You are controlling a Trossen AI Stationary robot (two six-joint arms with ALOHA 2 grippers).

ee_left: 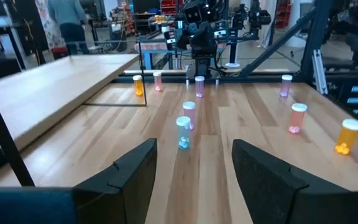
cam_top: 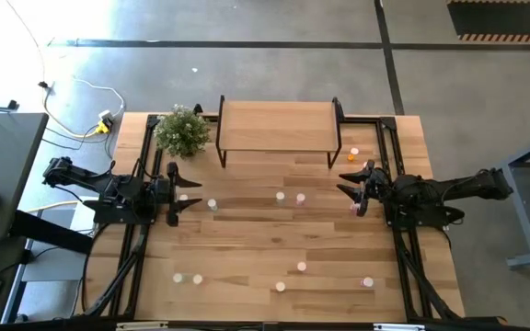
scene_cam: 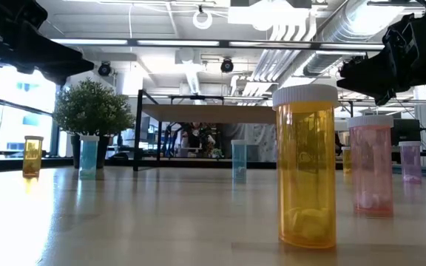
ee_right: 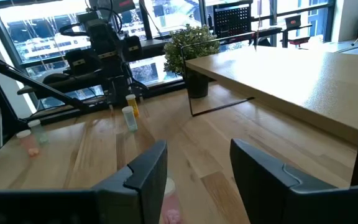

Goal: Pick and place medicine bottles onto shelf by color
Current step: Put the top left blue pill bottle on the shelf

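Left gripper: the left gripper (cam_top: 184,195) hovered at the left side of the table (cam_top: 247,248), its two dark fingers (ee_left: 132,180) spread apart with nothing between them.
Right gripper: the right gripper (cam_top: 354,190) hung over the right side of the table, facing the left one, its fingers (ee_right: 143,177) parted and holding nothing.
Nearest to the left gripper: a pale blue bottle (ee_left: 183,132) stood upright just ahead of its fingertips, in line with the gap; a pink bottle (ee_left: 189,114) stood just beyond it.
Nearest to the right gripper: a pink-bodied bottle (ee_right: 168,202) stood on the table just below and ahead of its fingertips, partly hidden by the left finger of that view.
Shelf: the shelf (cam_top: 277,126) stood at the far edge of the table, between the two arms and ahead to one side of each; its wood top was bare.
Other bottles: an orange bottle (scene_cam: 307,165) and a pink one (scene_cam: 372,165) stood upright on the near part of the table, well apart from both grippers; a further orange bottle (cam_top: 354,153) stood beside the shelf's right leg, near the right gripper.
Plant: a potted plant (cam_top: 183,131) sat at the shelf's left end, just beyond the left gripper.
Room: a person (ee_left: 67,22) showed beyond the table.
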